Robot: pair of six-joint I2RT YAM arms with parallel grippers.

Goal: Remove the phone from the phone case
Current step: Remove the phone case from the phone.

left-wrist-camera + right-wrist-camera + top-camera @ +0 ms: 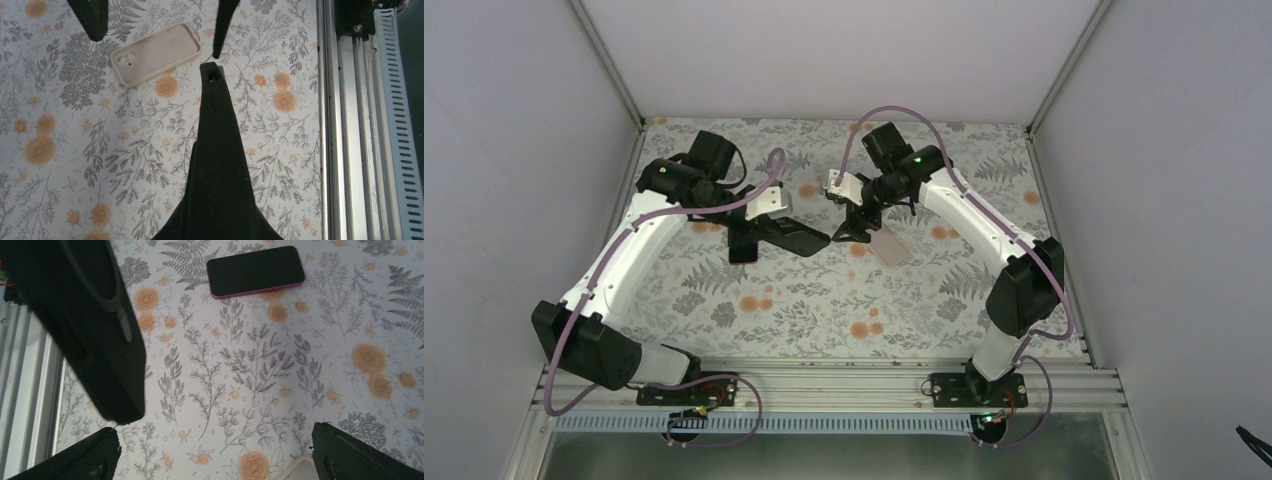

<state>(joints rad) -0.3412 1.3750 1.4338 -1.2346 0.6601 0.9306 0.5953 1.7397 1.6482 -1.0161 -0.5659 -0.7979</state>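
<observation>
The phone [255, 271], black screen up with a pink edge, lies bare on the floral cloth in the right wrist view. The empty beige phone case [157, 52] lies open side up; it also shows in the top view [890, 246]. My right gripper [861, 228] is open and hangs over the case's left end, holding nothing; only a corner of the case [301, 466] shows between its fingers [215, 460]. My left gripper [212, 70] is closed on a black object, its tip [824, 240] pointing at the case from the left.
The floral cloth [824, 310] covers the table. The aluminium rail [350, 125] runs along the near edge, with both arm bases on it. Grey walls enclose the left, right and back.
</observation>
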